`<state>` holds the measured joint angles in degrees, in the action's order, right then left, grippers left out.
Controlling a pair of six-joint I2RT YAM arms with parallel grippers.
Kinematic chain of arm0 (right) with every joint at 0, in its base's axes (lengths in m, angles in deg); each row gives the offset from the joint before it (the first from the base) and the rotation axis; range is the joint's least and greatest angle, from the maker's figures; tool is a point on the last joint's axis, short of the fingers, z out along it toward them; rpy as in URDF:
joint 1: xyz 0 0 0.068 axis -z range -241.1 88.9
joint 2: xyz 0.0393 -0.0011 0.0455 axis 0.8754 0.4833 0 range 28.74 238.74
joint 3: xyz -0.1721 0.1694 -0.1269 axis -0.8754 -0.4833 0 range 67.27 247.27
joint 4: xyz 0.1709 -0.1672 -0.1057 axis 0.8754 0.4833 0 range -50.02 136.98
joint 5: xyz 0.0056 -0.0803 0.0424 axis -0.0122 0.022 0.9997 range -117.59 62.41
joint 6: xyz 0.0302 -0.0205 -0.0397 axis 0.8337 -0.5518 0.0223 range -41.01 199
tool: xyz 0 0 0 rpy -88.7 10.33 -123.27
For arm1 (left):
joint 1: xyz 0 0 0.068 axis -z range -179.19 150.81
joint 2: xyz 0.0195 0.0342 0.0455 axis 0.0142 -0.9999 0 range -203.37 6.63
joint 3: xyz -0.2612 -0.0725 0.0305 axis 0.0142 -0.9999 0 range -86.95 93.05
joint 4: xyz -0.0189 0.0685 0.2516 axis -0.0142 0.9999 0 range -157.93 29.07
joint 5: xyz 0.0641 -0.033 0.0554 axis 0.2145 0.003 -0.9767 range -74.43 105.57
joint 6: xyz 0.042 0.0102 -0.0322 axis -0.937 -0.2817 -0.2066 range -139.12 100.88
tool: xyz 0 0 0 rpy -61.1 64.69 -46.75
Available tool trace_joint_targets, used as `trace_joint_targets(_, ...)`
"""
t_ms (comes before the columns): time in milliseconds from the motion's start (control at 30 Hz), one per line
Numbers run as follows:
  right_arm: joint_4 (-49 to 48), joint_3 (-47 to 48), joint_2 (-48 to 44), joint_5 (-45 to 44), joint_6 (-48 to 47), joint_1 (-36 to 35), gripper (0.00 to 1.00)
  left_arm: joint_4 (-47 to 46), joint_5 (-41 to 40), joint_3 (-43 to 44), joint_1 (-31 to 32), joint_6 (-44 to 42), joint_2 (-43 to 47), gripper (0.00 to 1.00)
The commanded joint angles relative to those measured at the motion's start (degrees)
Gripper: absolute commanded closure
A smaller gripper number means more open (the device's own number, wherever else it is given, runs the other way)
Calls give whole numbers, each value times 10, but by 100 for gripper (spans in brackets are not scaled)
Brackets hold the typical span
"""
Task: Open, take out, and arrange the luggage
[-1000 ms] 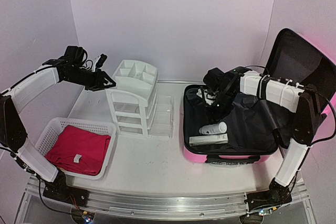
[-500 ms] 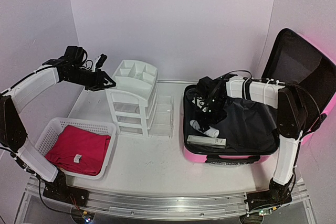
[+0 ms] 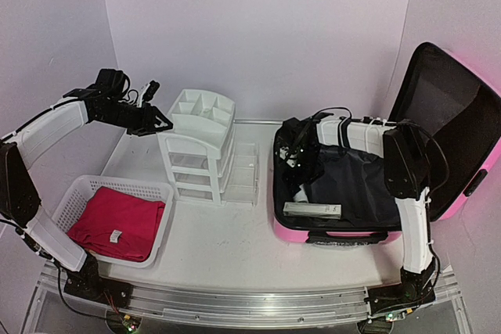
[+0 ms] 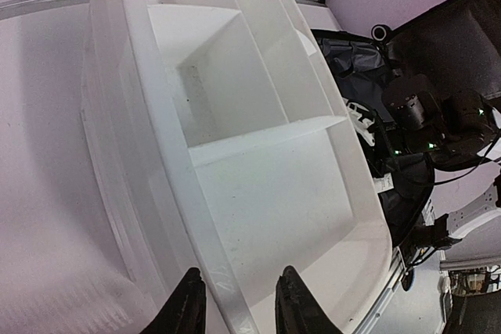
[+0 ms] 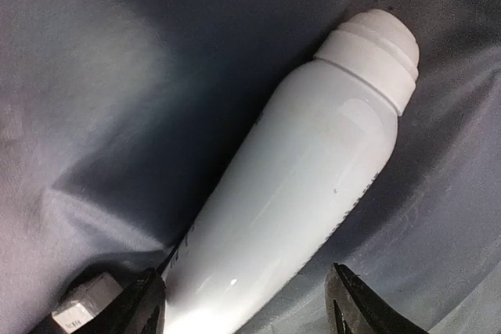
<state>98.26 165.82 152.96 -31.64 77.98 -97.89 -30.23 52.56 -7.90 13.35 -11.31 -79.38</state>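
Overhead, the pink suitcase (image 3: 344,234) lies open at the right of the table (image 3: 235,248). Its lid (image 3: 446,115) stands up against the right wall (image 3: 470,5), and its black lining (image 3: 360,185) faces up. The right arm bends back over it, and the right tool (image 3: 300,166) is down in the far left corner of the lower half. A flat white box (image 3: 313,210) lies on the lining near the front left edge. A white organizer (image 3: 200,146) stands mid-table, well apart from the suitcase. The left arm is raised on the left, and the left tool (image 3: 163,123) hangs just beside the organizer's top left edge. A white basket (image 3: 82,189) at the near left holds a red cloth (image 3: 117,223).

From the left wrist, the organizer's top tray of open compartments fills the picture. The two fingers (image 4: 188,303) show at the bottom, partly parted, with nothing clamped between them. The tray's rim runs past the gap beyond the tips, and whether they touch it I cannot tell. The suitcase and right arm show at the far right.

From the right wrist, a white bottle (image 5: 297,170) lies on the lining, cap toward the upper right. The fingers (image 5: 145,307) stand wide apart on either side of its lower end, open and not clamped on it. A corner of the box peeks in at the bottom left, just beside the finger on that side.
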Motion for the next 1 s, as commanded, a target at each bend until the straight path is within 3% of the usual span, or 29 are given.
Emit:
trace_joint_targets(0, -2, 36, 19, -32, 87, -1, 29, 25, -15, -13, -7, -5, 2, 69)
trace_joint_targets(167, -12, 55, 61, -37, 205, -2, 27, 25, -15, -14, -6, -6, 5, 69)
trace_joint_targets(300, -31, 54, 65, -43, 254, -1, 38, 24, -16, -14, -7, -6, 7, 69)
trace_joint_targets(700, -150, -92, -170, -99, 273, -1, 75, 23, -11, -14, -7, -3, 17, 69)
trace_joint_targets(833, -222, -134, -229, -78, 305, -1, 80, 22, -18, -16, -7, -4, 14, 69)
trace_joint_targets(967, -301, -122, -231, -17, 362, -14, 80, 19, 3, -14, -7, 3, 7, 69)
